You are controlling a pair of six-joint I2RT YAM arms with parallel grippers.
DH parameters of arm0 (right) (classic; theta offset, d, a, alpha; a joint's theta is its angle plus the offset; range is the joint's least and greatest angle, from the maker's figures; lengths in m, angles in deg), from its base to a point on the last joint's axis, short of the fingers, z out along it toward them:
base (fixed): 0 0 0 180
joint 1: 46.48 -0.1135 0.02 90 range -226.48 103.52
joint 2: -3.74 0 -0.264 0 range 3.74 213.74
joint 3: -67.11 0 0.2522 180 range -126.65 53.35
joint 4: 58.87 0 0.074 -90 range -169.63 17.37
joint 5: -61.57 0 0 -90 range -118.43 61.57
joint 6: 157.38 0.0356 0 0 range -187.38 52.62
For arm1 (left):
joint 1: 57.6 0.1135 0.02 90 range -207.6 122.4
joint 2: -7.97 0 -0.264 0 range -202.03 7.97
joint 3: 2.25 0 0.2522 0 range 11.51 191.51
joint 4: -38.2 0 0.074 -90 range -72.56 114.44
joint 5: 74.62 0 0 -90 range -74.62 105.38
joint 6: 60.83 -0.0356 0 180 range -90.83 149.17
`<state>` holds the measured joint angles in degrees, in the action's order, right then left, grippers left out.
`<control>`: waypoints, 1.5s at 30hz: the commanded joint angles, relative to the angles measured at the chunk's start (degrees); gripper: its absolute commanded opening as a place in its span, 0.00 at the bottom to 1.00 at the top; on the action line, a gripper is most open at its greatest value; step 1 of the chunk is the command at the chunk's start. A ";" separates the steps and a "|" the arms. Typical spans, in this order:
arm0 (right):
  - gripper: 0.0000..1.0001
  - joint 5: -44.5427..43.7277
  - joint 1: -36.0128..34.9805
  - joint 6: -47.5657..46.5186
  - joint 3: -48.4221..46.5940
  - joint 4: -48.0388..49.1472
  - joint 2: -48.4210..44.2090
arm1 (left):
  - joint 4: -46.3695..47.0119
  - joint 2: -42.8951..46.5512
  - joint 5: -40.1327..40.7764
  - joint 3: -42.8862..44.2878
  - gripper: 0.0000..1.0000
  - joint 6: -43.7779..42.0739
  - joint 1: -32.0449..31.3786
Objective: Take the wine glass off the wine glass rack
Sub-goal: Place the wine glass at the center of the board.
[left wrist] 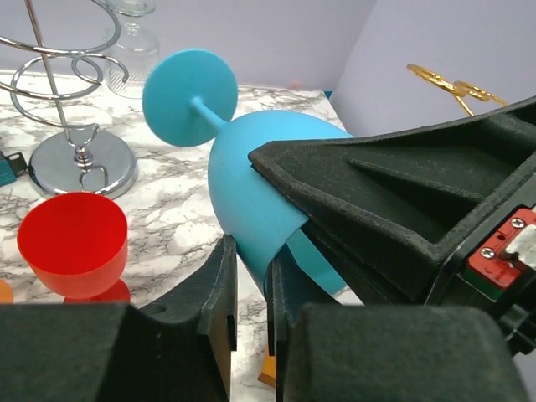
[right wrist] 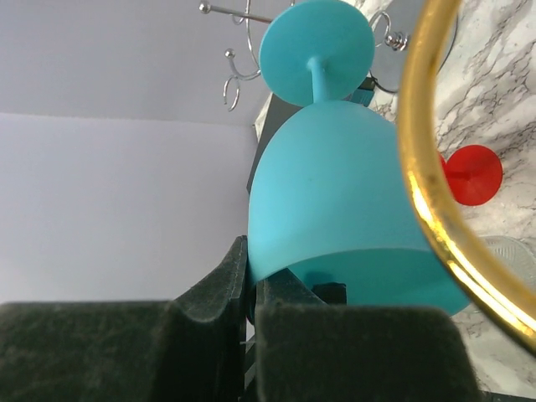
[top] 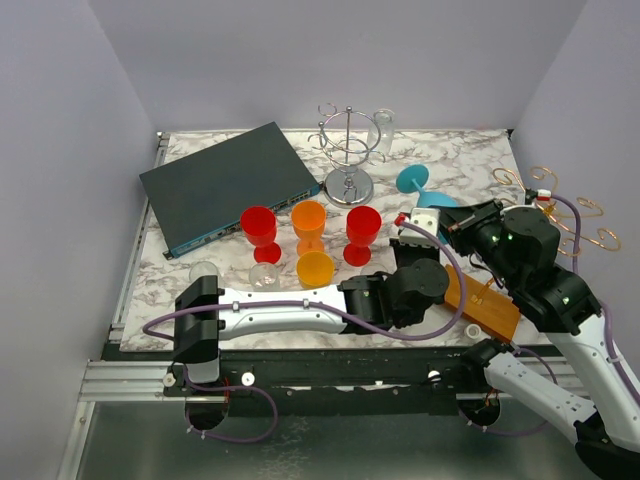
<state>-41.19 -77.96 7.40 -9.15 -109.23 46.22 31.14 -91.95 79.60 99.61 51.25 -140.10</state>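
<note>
While the right tool (right wrist: 251,266) clamps the teal wine glass (right wrist: 335,193) by its rim, the glass hangs off any rack.
Now the left tool (left wrist: 251,289) sits at that same rim, fingers nearly together; gripping or not, can't tell. Glass tilted over the desk (top: 470,150), between gold rack (top: 575,215) and chrome rack (top: 348,150).

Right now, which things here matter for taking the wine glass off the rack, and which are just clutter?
For the job: teal plastic wine glass; right gripper, shut on its rim; gold wire rack beside it.

Lying about: chrome wire rack; two red plastic goblets; two orange plastic cups; dark flat box.
</note>
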 commanded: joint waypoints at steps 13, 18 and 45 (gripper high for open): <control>0.14 1.46 0.02 4.65 1.37 -7.94 0.85 | -0.19 -1.93 2.96 4.08 0.00 2.54 2.55; 0.39 1.50 0.03 4.35 1.76 -7.83 0.33 | 0.53 -0.19 2.51 2.25 0.00 3.90 3.40; 0.88 5.92 0.03 -7.06 4.84 3.38 -6.11 | -10.53 7.11 -10.21 2.81 0.00 8.03 13.70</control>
<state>-36.90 -77.96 2.33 -5.52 -106.82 40.60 25.02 -88.61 73.59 100.33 57.50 -127.93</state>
